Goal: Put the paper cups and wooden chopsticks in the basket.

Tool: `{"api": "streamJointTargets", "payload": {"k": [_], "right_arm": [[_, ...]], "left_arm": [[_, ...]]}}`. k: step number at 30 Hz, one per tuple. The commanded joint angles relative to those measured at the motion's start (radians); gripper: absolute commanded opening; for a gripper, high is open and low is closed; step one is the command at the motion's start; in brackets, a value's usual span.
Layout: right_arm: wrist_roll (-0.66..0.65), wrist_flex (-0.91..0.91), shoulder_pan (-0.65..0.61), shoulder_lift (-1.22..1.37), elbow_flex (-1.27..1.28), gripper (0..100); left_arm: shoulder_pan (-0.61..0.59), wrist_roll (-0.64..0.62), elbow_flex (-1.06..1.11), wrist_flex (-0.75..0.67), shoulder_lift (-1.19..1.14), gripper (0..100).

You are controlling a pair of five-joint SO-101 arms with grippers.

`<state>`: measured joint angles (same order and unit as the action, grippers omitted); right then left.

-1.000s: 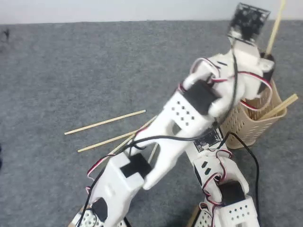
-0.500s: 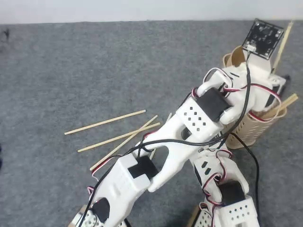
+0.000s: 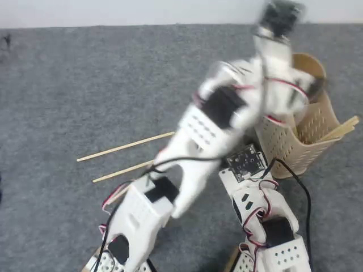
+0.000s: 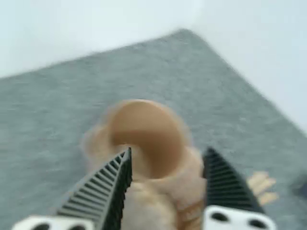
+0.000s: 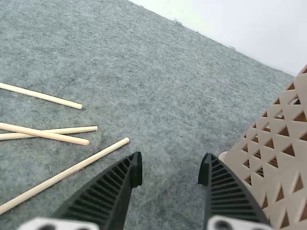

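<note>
At upper right of the high view, the left gripper point(image 4: 168, 154) is hovering, fingers spread and empty, over the basket point(image 3: 320, 127) holding a paper cup point(image 4: 144, 127). The right gripper point(image 5: 170, 166), likewise spread, is sitting near loose chopsticks point(image 5: 62, 175); pinching one stick mid-length should be keeping it level.

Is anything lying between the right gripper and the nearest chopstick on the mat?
Nothing visible. The right gripper, open, hangs over bare grey mat, and the nearest chopstick lies just beside it. The basket stands on the gripper's other side, off that path.
</note>
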<state>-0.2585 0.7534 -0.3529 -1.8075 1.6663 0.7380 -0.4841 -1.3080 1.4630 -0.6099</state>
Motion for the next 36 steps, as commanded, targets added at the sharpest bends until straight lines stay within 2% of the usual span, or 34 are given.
{"api": "streamJointTargets", "payload": {"k": [1,3,9,12,15,17,22,27,32,36], "right_arm": [[-0.012,-0.021,0.002,-0.008,0.015,20.8],[-0.012,-0.022,0.002,-0.008,0.015,20.8],[-0.012,-0.024,0.002,-0.008,0.015,20.8],[-0.012,-0.024,0.004,-0.008,0.015,20.8],[-0.012,-0.024,0.004,-0.008,0.015,20.8],[-0.012,-0.024,0.004,-0.008,0.015,20.8],[-0.012,-0.022,0.004,-0.008,0.015,20.8],[-0.012,-0.024,0.004,-0.008,0.015,20.8],[-0.012,-0.022,0.004,-0.008,0.015,20.8],[-0.012,-0.022,0.004,-0.008,0.015,20.8]], "left_arm": [[-0.183,0.241,-0.177,0.207,0.043,14],[-0.258,0.35,-0.229,0.304,0.038,12],[-0.568,0.563,-0.077,0.299,0.094,11],[-0.618,0.749,0.162,0.299,0.124,11],[-0.624,1.014,0.516,0.296,0.169,11],[-0.634,1.115,0.688,0.29,0.198,11],[-0.767,1.209,0.826,0.292,0.215,12],[-0.901,1.421,0.914,0.287,0.153,12],[-0.945,1.482,0.921,0.216,0.043,12],[-0.933,1.504,0.937,0.21,-0.037,12]]}}
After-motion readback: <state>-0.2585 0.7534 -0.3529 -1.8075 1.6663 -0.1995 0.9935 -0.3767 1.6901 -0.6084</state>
